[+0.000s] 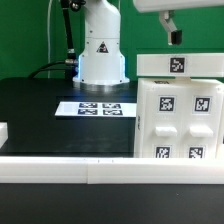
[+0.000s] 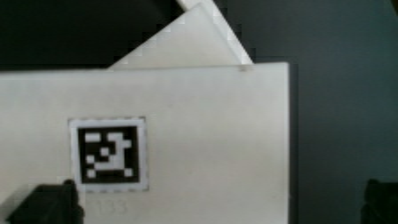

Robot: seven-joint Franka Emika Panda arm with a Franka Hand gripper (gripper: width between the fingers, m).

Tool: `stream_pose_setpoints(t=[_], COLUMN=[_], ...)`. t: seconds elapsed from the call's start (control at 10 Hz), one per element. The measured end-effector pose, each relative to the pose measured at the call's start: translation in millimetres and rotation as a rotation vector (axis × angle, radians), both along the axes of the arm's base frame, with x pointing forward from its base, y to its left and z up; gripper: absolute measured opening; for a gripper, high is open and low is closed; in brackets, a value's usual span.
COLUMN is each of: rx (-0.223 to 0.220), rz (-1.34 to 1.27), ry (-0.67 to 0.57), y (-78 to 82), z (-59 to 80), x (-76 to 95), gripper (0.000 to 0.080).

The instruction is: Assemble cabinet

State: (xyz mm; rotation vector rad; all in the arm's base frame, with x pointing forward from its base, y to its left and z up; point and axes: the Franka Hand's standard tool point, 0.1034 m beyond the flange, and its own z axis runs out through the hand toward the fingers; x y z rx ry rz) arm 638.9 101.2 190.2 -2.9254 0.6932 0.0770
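The white cabinet body (image 1: 180, 122) stands at the exterior view's right on the black table, its front showing two protruding handles and several marker tags. A white panel (image 1: 190, 66) with one tag lies across its top. My gripper (image 1: 173, 38) hangs just above that panel, only partly in view. In the wrist view the panel (image 2: 196, 130) covers the picture's lower left, with its tag (image 2: 111, 152) near one finger. The gripper (image 2: 214, 205) is open. Its dark fingertips (image 2: 50, 205) stand wide apart, one over the panel and the other beyond the panel's edge. A slanted white part (image 2: 187, 40) shows behind the panel.
The marker board (image 1: 95, 107) lies flat on the table in front of the robot's white base (image 1: 100, 55). A white rail (image 1: 80, 168) runs along the near edge. A small white part (image 1: 3, 130) sits at the exterior view's left edge.
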Motion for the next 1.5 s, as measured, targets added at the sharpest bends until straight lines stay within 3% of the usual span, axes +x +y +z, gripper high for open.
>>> stream_pose_setpoints(t=[0.6, 1.0, 1.3, 1.5], rx=[-0.046, -0.065, -0.073, -0.075], rz=[0.935, 1.291, 1.571, 1.611], ry=[-0.099, -0.119, -0.13, -0.135], y=[-9.7, -18.0, -9.1, -7.6], z=[-3.3, -5.5, -16.2, -27.8], x=[0.1, 0.4, -14.1, -20.1], gripper=[0.0797, 0.0797, 0.0797, 0.0797])
